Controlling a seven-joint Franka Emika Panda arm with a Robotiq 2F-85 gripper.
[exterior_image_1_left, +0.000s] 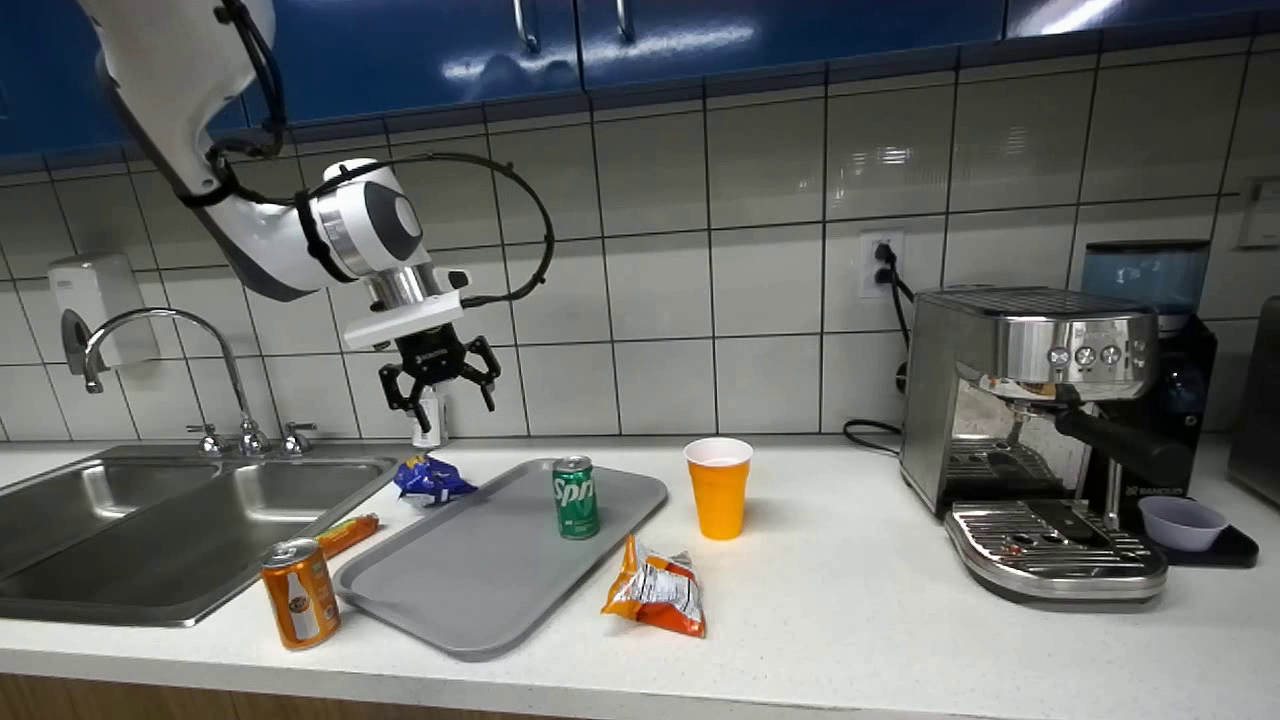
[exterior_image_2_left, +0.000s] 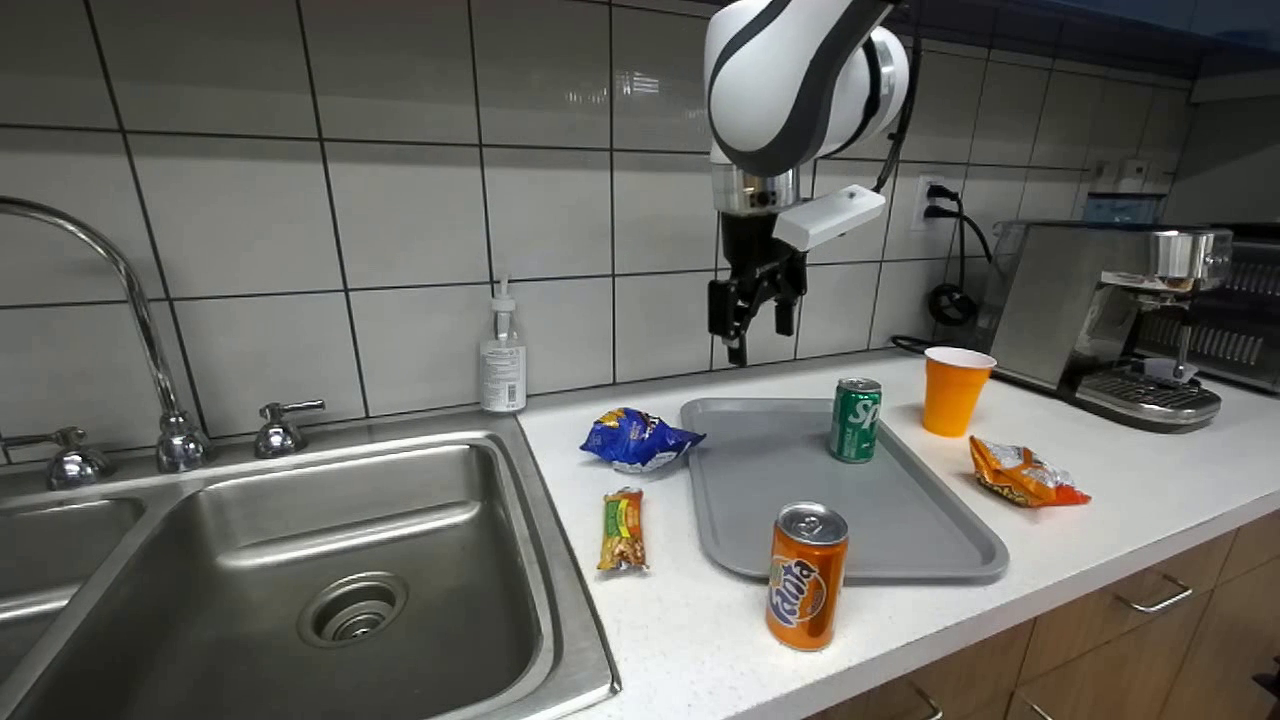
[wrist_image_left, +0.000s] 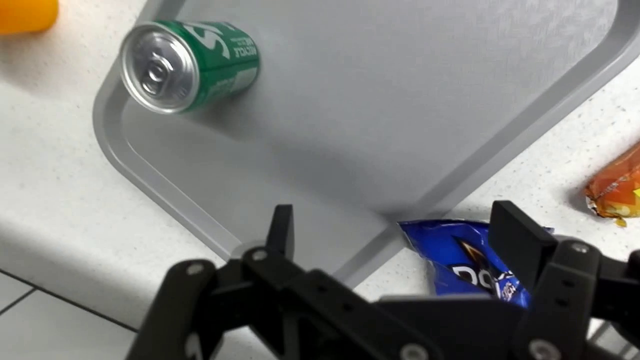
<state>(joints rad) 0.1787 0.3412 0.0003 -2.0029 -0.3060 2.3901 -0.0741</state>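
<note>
On the surface (exterior_image_1_left: 860, 640): one cup (exterior_image_1_left: 720, 490), one bar (exterior_image_2_left: 622, 530), two cans — orange can (exterior_image_2_left: 808, 580), green can (exterior_image_1_left: 577, 500) on the one tray (exterior_image_1_left: 470, 580); two bags — orange bag (exterior_image_1_left: 660, 595), blue bag (exterior_image_2_left: 640, 440) at the tray's edge. The gripper (exterior_image_1_left: 456, 412) hangs above, wide open and empty.

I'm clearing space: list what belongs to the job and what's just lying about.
Likely the job (nearest the open gripper): blue Doritos bag, gray tray.
Probably lying about: Sprite can, Fanta can, orange cup, orange snack bag, small snack packet.
</note>
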